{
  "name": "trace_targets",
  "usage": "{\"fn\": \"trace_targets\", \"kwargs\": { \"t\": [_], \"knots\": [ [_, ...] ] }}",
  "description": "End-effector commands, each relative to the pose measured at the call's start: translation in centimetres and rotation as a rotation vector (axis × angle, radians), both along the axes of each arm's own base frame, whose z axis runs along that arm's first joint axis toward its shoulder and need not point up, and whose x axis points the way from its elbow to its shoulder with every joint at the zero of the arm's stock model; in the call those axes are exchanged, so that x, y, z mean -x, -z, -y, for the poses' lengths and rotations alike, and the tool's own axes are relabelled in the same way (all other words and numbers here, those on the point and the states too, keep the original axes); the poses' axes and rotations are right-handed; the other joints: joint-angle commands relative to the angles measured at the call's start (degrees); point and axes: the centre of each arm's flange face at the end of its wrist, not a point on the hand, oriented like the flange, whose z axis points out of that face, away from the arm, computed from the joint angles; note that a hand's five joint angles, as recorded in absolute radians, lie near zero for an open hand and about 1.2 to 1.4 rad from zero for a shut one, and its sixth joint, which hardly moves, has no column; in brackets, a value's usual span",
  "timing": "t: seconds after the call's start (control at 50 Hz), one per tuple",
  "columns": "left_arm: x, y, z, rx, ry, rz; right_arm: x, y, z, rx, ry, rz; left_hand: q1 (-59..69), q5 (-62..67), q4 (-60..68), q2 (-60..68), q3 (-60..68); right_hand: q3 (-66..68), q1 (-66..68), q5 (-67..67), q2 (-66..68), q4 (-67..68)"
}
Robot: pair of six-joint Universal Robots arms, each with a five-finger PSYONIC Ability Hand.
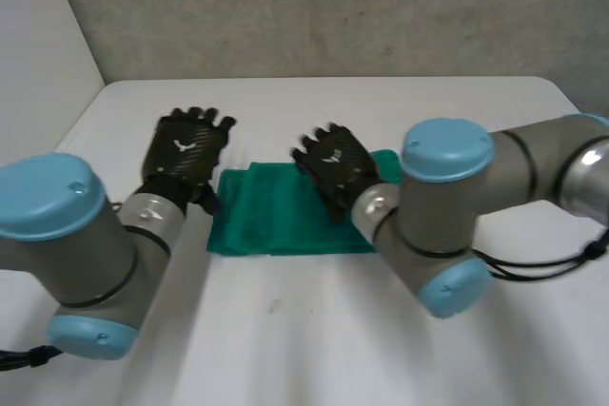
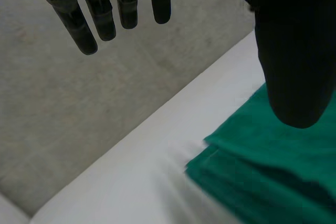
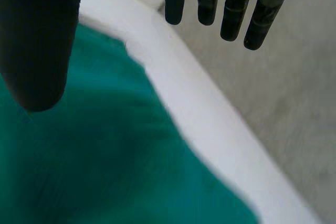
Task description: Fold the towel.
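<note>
Towel of green cloth, folded into a flat rectangle, is lying mid white table, between the two hands. Black left hand is hovering just beside the towel's left edge, over bare table, fingers straight and spread, holding nothing. In the left wrist view its fingers are pointing toward the grey wall and its thumb is hanging over a layered corner of the towel, apart from the cloth. Black right hand is sitting over the towel's right part near the far edge, fingers straight, nothing pinched. In the right wrist view its fingers are reaching out past the towel's far edge and its thumb is over the green cloth. Whether the palm is touching the towel is not clear. The right arm is covering the towel's right end, so that edge is hidden. The towel's layers are showing as stacked edges at the corner by the left hand.
</note>
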Motion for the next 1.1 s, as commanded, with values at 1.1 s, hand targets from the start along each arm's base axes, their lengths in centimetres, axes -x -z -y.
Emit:
{"fn": "trace_targets", "kwargs": {
  "t": [1.1],
  "knots": [
    [1.4, -2.1, 1.8, -0.018, -0.084, -0.203, -2.3, -2.4, -3.2, -0.045, -0.125, 0.156, 0.30, -0.89, 0.08, 0.08, -0.33, -1.87, -1.10, -3.28, -2.43, -2.84]
  ]
}}
